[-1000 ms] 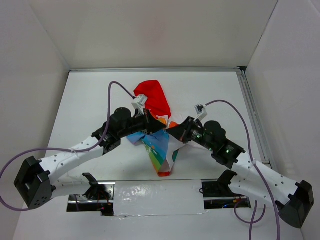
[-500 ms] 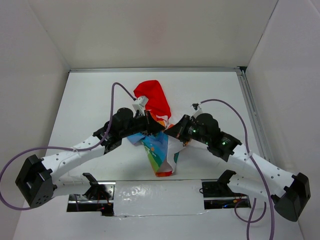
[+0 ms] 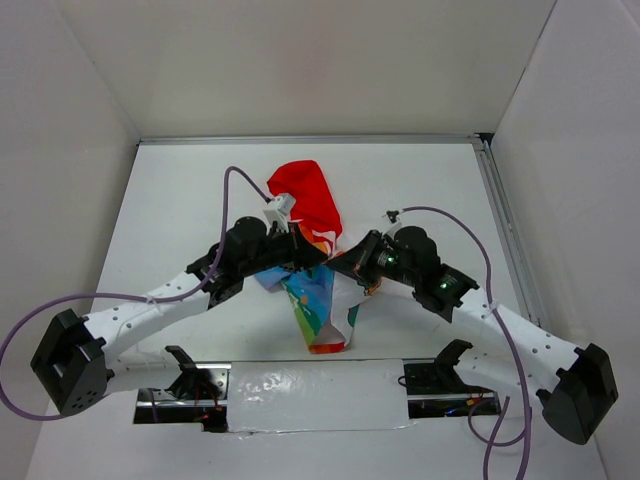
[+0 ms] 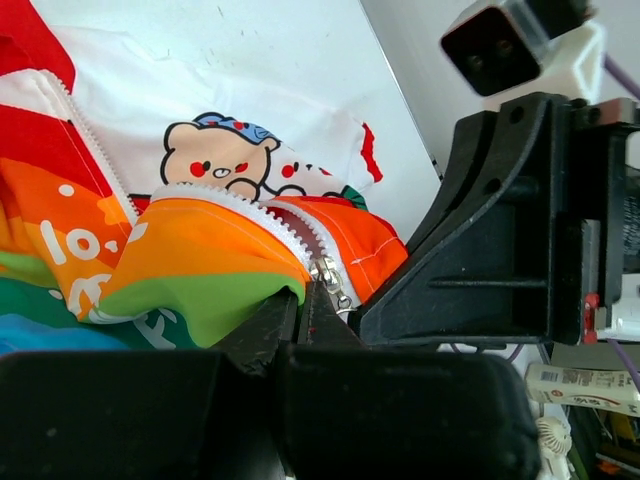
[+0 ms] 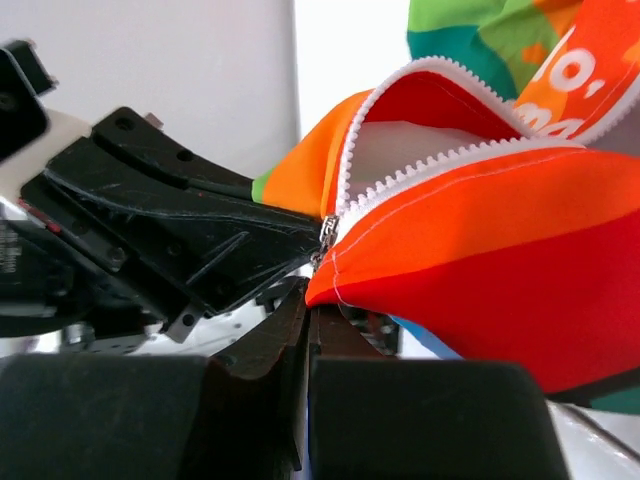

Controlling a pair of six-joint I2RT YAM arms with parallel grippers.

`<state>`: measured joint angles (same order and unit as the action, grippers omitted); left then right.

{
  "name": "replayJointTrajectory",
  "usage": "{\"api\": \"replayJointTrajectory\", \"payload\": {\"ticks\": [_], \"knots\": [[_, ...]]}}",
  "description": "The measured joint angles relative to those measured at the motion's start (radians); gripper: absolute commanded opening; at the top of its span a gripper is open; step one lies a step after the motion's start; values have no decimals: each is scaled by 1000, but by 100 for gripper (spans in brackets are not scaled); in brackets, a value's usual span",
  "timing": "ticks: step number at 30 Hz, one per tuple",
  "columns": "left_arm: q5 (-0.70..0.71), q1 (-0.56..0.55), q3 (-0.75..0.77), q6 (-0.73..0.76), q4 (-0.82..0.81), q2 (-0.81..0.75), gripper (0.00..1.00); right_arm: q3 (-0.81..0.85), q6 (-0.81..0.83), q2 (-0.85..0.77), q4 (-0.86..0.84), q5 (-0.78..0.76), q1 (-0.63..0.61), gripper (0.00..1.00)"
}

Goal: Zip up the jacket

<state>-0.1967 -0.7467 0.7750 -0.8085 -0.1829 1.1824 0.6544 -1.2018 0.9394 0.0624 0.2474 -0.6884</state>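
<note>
The jacket is bunched mid-table, its red hood lying behind and its rainbow panels hanging toward the near edge. My left gripper and right gripper meet at its lifted bottom hem. In the left wrist view the left gripper is shut on the orange-green hem just below the metal zipper slider, with the bear print behind. In the right wrist view the right gripper is shut on the orange-red hem beside the slider. The white zipper teeth stand apart above it.
A white-taped strip with both arm mounts runs along the near edge. A metal rail borders the table on the right. White walls close in the left, back and right. Purple cables arc over both arms.
My right wrist has turned a little, nearly in place, holding its hem. The hanging rainbow panel shifted slightly left. My left arm has barely moved.
</note>
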Motion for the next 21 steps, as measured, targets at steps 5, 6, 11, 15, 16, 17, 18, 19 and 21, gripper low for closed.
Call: {"api": "replayJointTrajectory", "payload": {"ticks": [5,6,11,15,16,17,18,19,21], "knots": [[-13,-2,-30,1,-46,-2,0,-105,-135,-51,-92,63,59,0],[-18,-3,-42,2,-66,-5,0,-112,-162,-58,-92,74,71,0],[-45,-5,-89,23,-157,-27,0,-158,-277,-79,-142,167,129,0],[-70,-8,-113,45,-198,-28,0,-196,-354,-77,-188,253,175,1],[-77,-8,-117,51,-208,-28,0,-197,-362,-73,-189,272,182,2],[-81,-9,-122,55,-216,-28,0,-196,-365,-66,-191,291,190,4],[-82,-11,-125,64,-222,-28,0,-194,-365,-58,-191,309,198,5],[-80,-16,-128,73,-223,-28,0,-190,-364,-48,-188,323,204,6],[-70,-22,-128,85,-222,-28,0,-175,-358,-32,-172,344,212,13]]}}
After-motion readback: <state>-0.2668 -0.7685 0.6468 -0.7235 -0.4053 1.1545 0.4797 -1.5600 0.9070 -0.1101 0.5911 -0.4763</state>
